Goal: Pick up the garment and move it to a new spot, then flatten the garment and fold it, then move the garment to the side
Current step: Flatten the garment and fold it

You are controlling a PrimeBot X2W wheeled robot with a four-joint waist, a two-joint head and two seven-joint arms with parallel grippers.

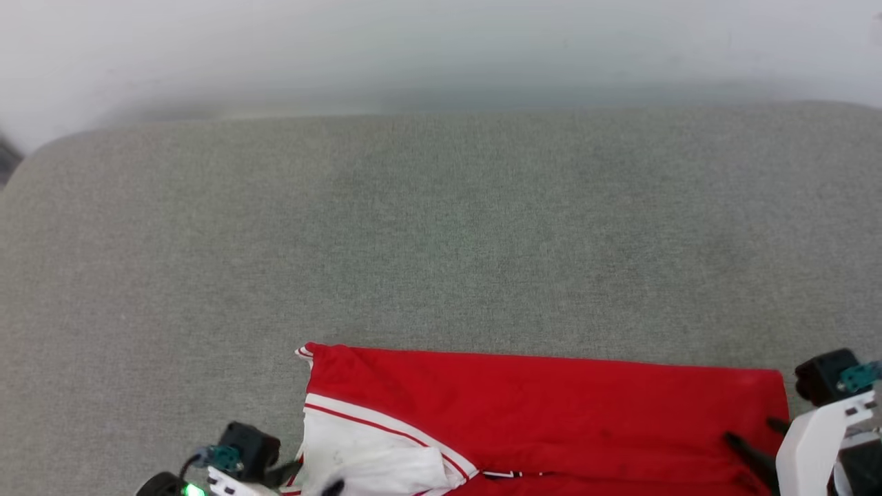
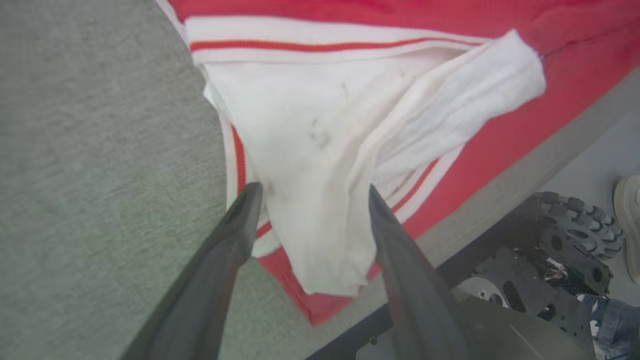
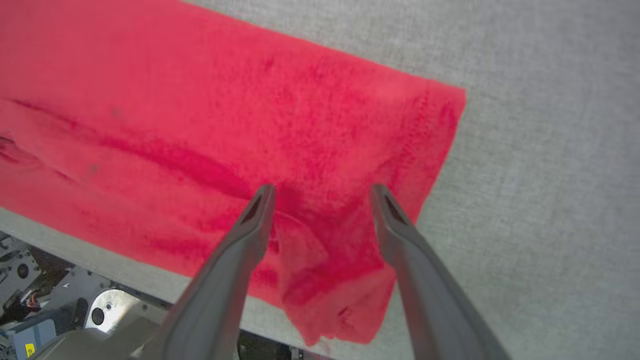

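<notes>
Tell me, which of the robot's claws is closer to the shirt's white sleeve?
Left. The left gripper stands open astride the white sleeve at one end of the garment; the right gripper, also open, hangs over the plain red opposite end.

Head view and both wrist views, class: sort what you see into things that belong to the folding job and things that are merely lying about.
Belongs to the job:
garment
left gripper, open over the white sleeve
right gripper, open over the red cloth

Just there:
grey surface
robot's base
person's shoe
</notes>
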